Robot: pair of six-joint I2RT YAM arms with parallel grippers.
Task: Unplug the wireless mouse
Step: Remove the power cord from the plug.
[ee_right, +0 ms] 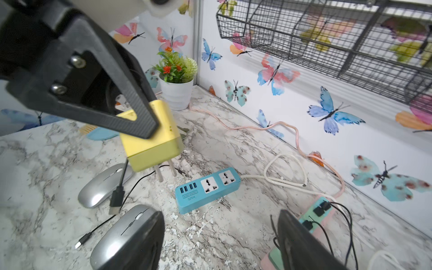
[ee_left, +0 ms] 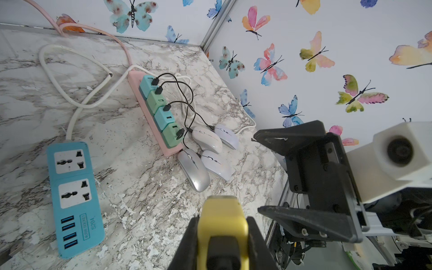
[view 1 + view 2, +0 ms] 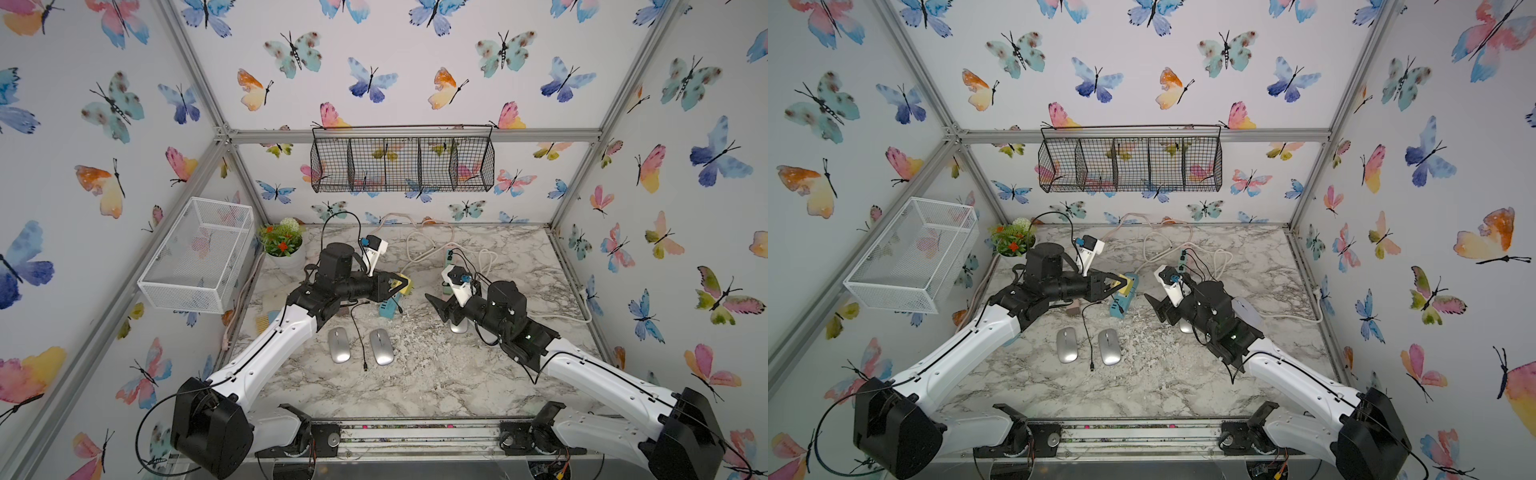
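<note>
Two silver wireless mice (image 3: 338, 345) (image 3: 381, 347) lie side by side on the marble table (image 3: 415, 386). A loose black cable (image 3: 359, 340) runs between them, its small plug (image 1: 80, 243) free on the table. My left gripper (image 2: 223, 219) is shut on a yellow charger (image 1: 152, 145) held above the blue power strip (image 1: 208, 189), prongs clear of the sockets. A black USB plug (image 1: 116, 198) hangs on a wire under the charger. My right gripper (image 1: 219, 214) faces it, open and holding nothing.
A pink strip (image 2: 152, 112) with teal and green adapters feeds cables to several mice (image 2: 207, 140) under the right arm. A potted plant (image 3: 284, 243) and white wire basket (image 3: 199, 253) stand back left. A black wire basket (image 3: 401, 164) hangs on the back wall.
</note>
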